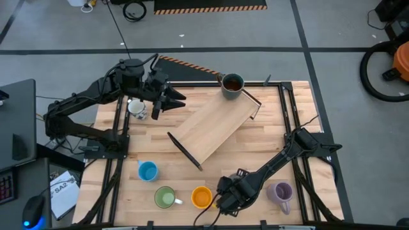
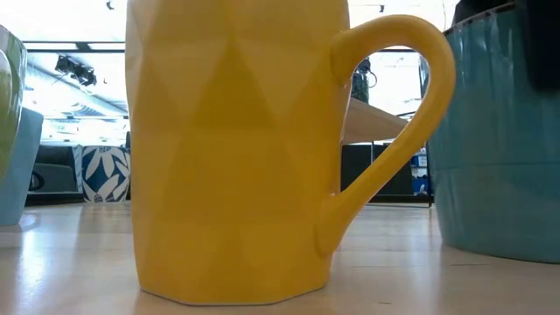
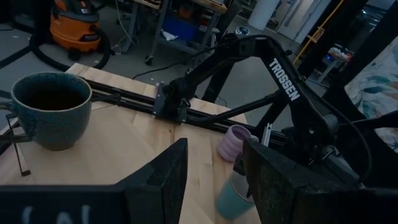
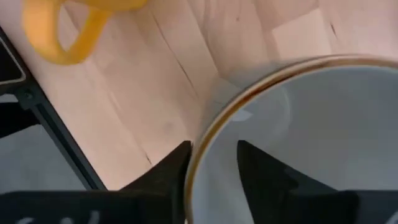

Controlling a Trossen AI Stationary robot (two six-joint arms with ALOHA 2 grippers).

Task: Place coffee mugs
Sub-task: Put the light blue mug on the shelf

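Orange mug [image 1: 201, 197], lilac mug [image 1: 280, 193]

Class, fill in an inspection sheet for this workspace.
Surface: wooden table, bare wood showing.
Job's things: dark mug on the board's end; white mug near left gripper; blue mug, green mug, orange mug, lilac mug in a row.
Clutter: slanted wooden board mid-table.
Grippers: left gripper open, empty; right gripper at teal mug rim.
Cables: black cable on floor.
Surroundings: orange vacuum.
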